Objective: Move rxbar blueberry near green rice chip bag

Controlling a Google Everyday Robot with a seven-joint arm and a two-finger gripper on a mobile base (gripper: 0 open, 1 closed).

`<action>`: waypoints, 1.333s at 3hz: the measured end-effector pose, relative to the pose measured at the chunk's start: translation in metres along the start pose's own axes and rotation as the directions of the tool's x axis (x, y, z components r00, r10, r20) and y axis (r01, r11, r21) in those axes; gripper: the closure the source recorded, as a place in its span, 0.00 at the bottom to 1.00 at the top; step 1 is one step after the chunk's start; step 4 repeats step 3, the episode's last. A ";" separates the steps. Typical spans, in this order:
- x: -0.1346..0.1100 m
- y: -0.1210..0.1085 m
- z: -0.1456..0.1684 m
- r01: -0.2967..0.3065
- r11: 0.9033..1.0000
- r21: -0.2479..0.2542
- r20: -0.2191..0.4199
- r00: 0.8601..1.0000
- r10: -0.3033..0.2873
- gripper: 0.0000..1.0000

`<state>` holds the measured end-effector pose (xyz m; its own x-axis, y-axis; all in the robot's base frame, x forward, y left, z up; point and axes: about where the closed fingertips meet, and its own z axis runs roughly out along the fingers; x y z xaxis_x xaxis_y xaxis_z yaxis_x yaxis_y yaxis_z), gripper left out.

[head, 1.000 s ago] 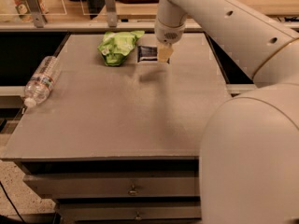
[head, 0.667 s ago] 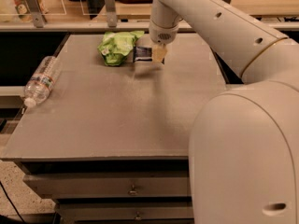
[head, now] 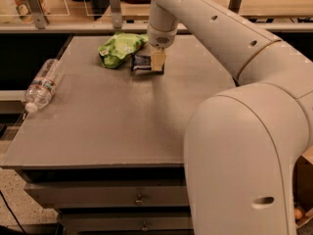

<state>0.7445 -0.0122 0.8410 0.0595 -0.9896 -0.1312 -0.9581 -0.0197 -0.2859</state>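
The rxbar blueberry point(head: 141, 62), a small dark navy bar, is at the table's far middle, low over or on the surface. My gripper point(head: 157, 61) points down from the arm and is opening at the bar's right end. The green rice chip bag point(head: 120, 48), lime green and crumpled, lies just left of and behind the bar, with only a narrow gap between them.
A clear plastic water bottle point(head: 44, 84) lies on its side near the grey table's left edge point(head: 29, 126). My large white arm point(head: 244, 131) fills the right side. A shelf with posts point(head: 115, 6) runs behind the table, and drawers point(head: 139, 199) sit below the front edge.
My gripper has moved left and slightly down with the bar, bringing it closer to the green bag. The bag has shifted slightly left; the bottle has not moved.
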 end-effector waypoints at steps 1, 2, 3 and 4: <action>-0.004 0.001 0.000 -0.002 1.000 -0.001 -0.002 1.000 0.002 0.13; -0.004 0.001 0.004 -0.001 1.000 -0.004 -0.003 1.000 0.001 0.00; -0.004 0.001 0.004 -0.001 1.000 -0.004 -0.003 1.000 0.001 0.00; -0.004 0.001 0.004 -0.001 1.000 -0.004 -0.003 1.000 0.001 0.00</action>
